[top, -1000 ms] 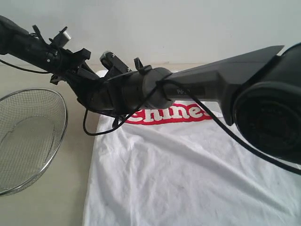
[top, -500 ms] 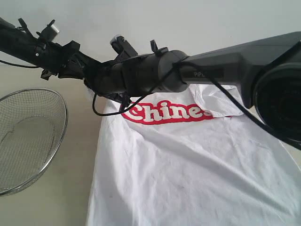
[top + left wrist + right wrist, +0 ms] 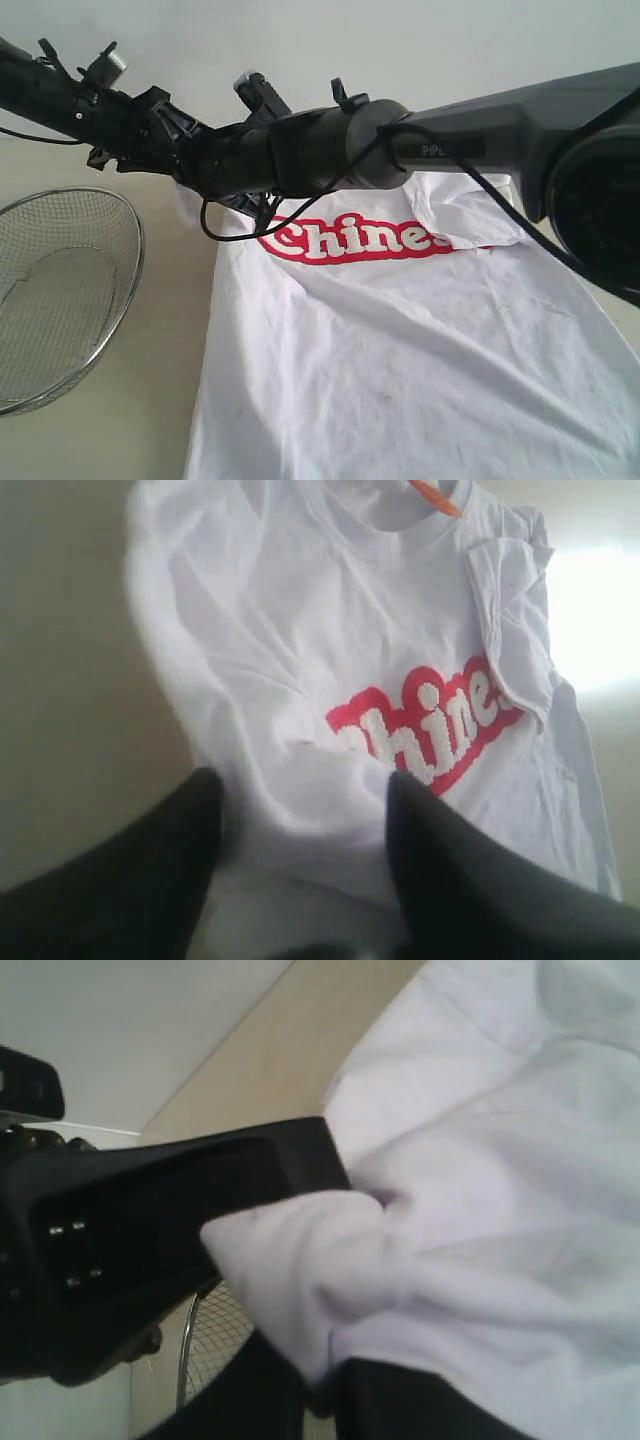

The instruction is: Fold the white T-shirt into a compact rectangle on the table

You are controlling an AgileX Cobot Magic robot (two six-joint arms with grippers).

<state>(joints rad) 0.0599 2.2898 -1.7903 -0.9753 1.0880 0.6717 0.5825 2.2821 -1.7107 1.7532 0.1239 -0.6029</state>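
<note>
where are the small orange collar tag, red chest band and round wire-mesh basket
small orange collar tag [image 3: 436, 497], left wrist view, middle
red chest band [image 3: 362, 241], exterior view, middle
round wire-mesh basket [image 3: 60, 290], exterior view, bare mesh

Probably a robotics test lab rather than a home: a bare beige table [image 3: 120, 440] against a blank pale wall [image 3: 400, 50], black cabled robot arms [image 3: 470, 140] overhead, and only a wire-mesh basket [image 3: 60, 290] and white T-shirt [image 3: 400, 370] as props.

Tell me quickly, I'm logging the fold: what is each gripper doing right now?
Left gripper: jaws open over the shirt.
Right gripper: shut on a bunch of the shirt.
</note>
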